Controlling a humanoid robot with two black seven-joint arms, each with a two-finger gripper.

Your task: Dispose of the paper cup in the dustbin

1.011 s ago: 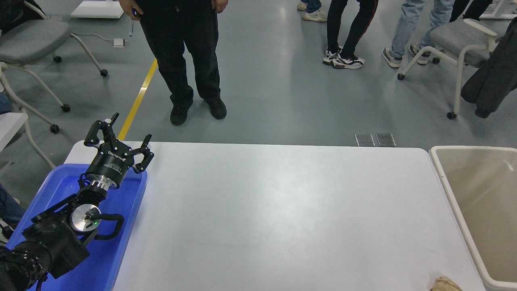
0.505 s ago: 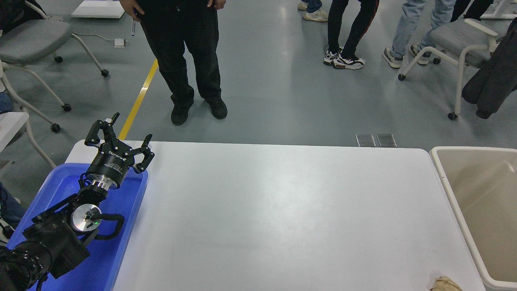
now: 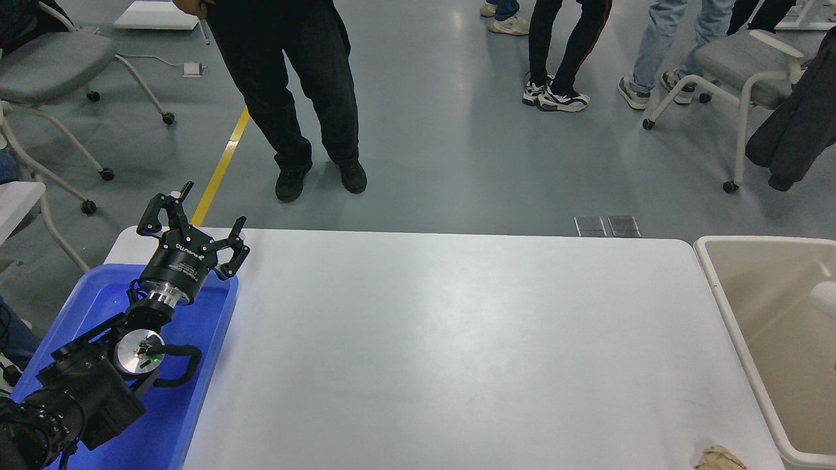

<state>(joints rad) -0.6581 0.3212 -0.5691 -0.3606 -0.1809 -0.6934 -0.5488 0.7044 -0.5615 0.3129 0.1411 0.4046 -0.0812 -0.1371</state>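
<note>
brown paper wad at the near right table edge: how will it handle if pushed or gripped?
The crumpled paper wad looks light for its size, so a push would probably send it skidding across the smooth white table. Its creased, irregular surface suggests it would crush rather than resist under an end effector. It seems unlikely to roll far. Only part of it is in view.

Grey floor [image 3: 444, 163] beyond white surface [image 3: 457, 339]. Yellow floor line [image 3: 222, 163] at its far-left corner. Grey wheeled chairs [image 3: 738, 72] far right and far left.
</note>
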